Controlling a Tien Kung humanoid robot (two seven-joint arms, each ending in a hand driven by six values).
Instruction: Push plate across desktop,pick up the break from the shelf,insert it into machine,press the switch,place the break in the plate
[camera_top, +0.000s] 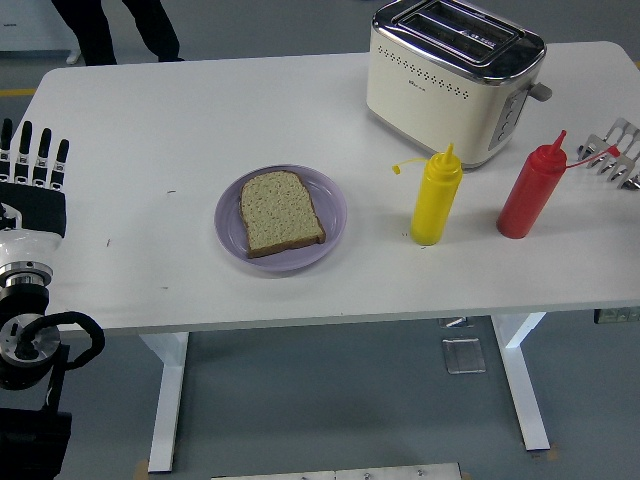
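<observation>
- At table (150, 140) centre, bread (281, 212) lies on the plate (334, 210).
- Toaster (455, 75) stands at 1 o'clock.
- Left hand (32, 190), at 9 o'clock, has fingers straight, slightly apart, holding nothing.

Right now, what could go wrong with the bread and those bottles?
1. The bread slice lies on the purple plate, close to the table's near edge, so a hard push might slide both off.
2. The yellow squeeze bottle and red squeeze bottle stand right in front of the toaster; an arm reaching there could tip them.
3. The left hand hovers open at the table's left edge, far away.
</observation>
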